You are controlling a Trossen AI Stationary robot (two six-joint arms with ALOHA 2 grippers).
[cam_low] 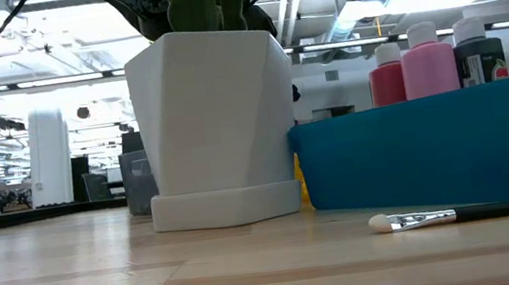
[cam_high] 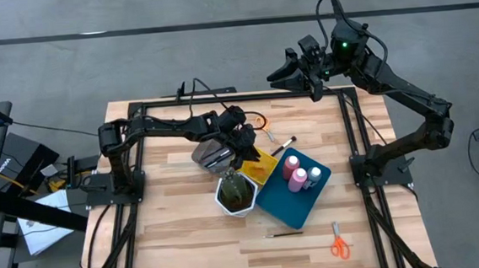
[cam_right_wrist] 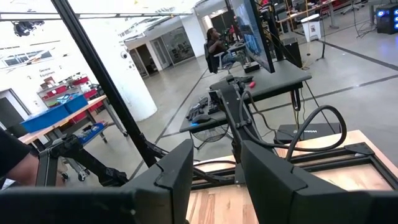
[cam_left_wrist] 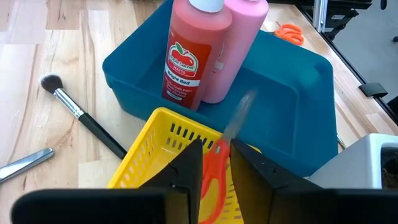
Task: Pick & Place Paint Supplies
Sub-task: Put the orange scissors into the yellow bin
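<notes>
My left gripper point(cam_high: 245, 150) hangs over the yellow tray point(cam_left_wrist: 155, 134), part open, having just let go of red-handled scissors point(cam_left_wrist: 214, 177) whose blade point(cam_left_wrist: 239, 115) points toward the blue tray point(cam_left_wrist: 298, 106) and shows blurred. A red and a pink bottle point(cam_left_wrist: 189, 50) point(cam_left_wrist: 242, 37) stand upright in the blue tray, with a white-capped bottle point(cam_high: 314, 176) beside them. One brush point(cam_left_wrist: 81, 115) lies on the table by the yellow tray, another point(cam_high: 284, 233) lies nearer the front edge. Orange scissors point(cam_high: 339, 246) lie at the near right. My right gripper point(cam_high: 279, 74) waits open, raised over the far edge. My left gripper has let the scissors' red handle point(cam_left_wrist: 216, 163) go from between its two fingers, which slant down from the table's left side. The fingers lie along the scissors. The scissors are above the yellow tray's floor, blade ahead of the fingertips; whether their lower end rests on the tray is hidden by the fingers.
A white hexagonal pot point(cam_high: 235, 193) with a green plant stands just near of the yellow tray, touching the blue tray's side point(cam_low: 438, 150). A grey tray point(cam_high: 210, 155) sits under the left arm. Bare wood lies at the near left and far right.
</notes>
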